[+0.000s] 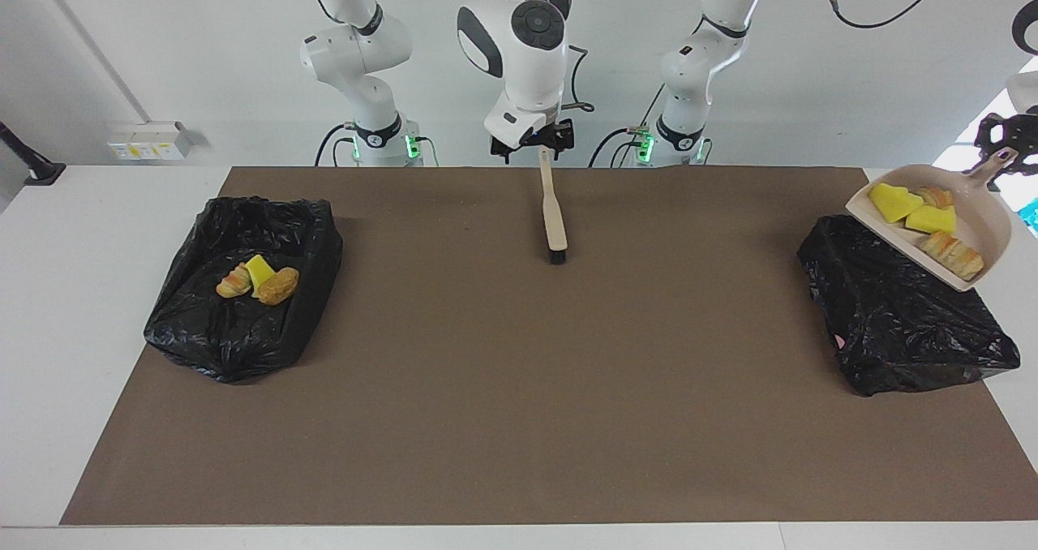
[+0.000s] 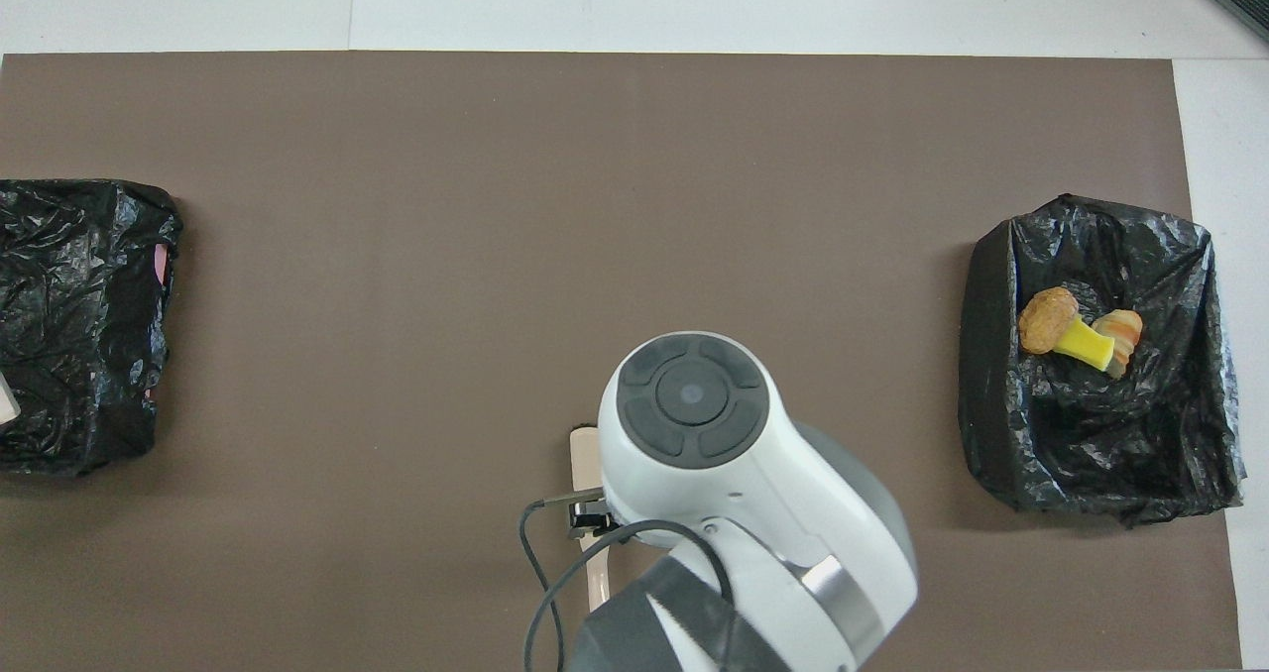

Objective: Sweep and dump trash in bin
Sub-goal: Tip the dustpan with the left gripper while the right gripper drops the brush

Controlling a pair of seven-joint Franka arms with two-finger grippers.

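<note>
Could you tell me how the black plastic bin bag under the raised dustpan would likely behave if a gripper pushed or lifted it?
The crinkled black plastic bin bag would probably be floppy: its folds sag and show no firm rim. It looks empty, so likely light and prone to sliding on the brown mat. The glossy film may slip between fingers.

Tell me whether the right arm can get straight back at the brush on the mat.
Probably yes. The right tool hangs open well above the brush handle's end, nothing lies between them, and the left tool holds the dustpan off over the bin.
</note>
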